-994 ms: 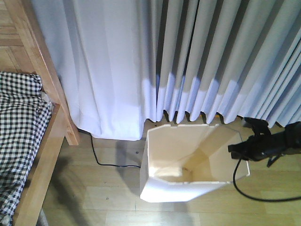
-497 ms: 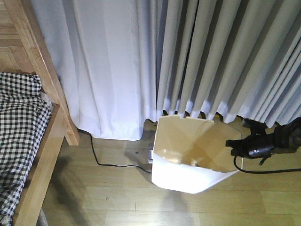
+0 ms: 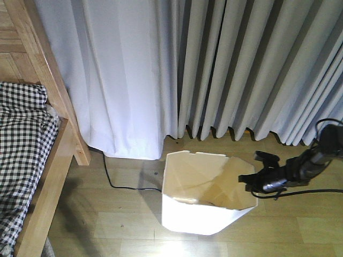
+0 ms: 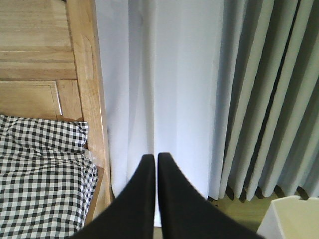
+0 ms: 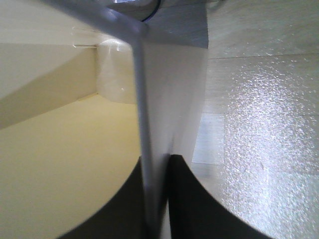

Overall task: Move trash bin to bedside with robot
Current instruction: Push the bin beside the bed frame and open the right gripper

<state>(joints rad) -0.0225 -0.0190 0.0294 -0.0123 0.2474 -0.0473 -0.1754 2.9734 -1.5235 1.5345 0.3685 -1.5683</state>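
Note:
The white trash bin (image 3: 201, 214) stands on the wooden floor in front of the curtain, cream inside, its angular rim facing up. My right gripper (image 3: 251, 181) is shut on the bin's right rim; in the right wrist view the thin bin wall (image 5: 142, 124) runs between the two black fingers (image 5: 194, 204), one inside and one outside. The bedside (image 3: 51, 101) is at the left: a light wooden post and frame with checked bedding (image 3: 21, 139). My left gripper (image 4: 155, 158) hangs shut in the air before the curtain, holding nothing; the bin's corner (image 4: 294, 219) shows at its lower right.
Grey and white curtains (image 3: 214, 64) hang behind the bin down to the floor. A black cable (image 3: 115, 182) lies on the floor between the bed post and the bin. Another black cable (image 3: 313, 191) trails from my right arm.
The bin has shifted left and come down to the floor, with my right gripper still on its rim. The right arm has followed it leftward.

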